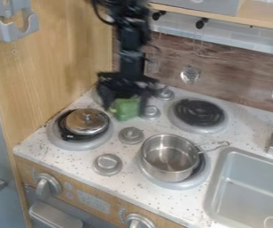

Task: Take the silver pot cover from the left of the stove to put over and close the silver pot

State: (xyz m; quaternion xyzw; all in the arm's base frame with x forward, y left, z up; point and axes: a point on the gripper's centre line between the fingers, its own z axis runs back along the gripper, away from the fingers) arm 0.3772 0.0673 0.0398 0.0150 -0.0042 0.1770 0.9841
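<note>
Toy kitchen. Speckled white tabletop (163, 200), with grey sink basin (252, 180) and black coil burner (200, 112); one saucepan (167, 171), metal. Below: wood-faced oven panel (26, 168) with control knob (44, 185) and grey door handle (55, 218). Behind: perforated skimmer (190, 75), hanging before a wood-grain backsplash (234, 84).

Being counted | at gripper (126, 112): one green object (124, 108) | beside/below: one pot (166, 170), one lid (85, 123), one sink (252, 189), six knobs (108, 164), at least three burners (198, 113)

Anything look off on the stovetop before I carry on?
No spill or damage shows. The pot sits off-centre on its burner, with dark coil showing past its right side. A green object at the pincer also looks odd among stove knobs; whether they touch, I can't tell.
</note>
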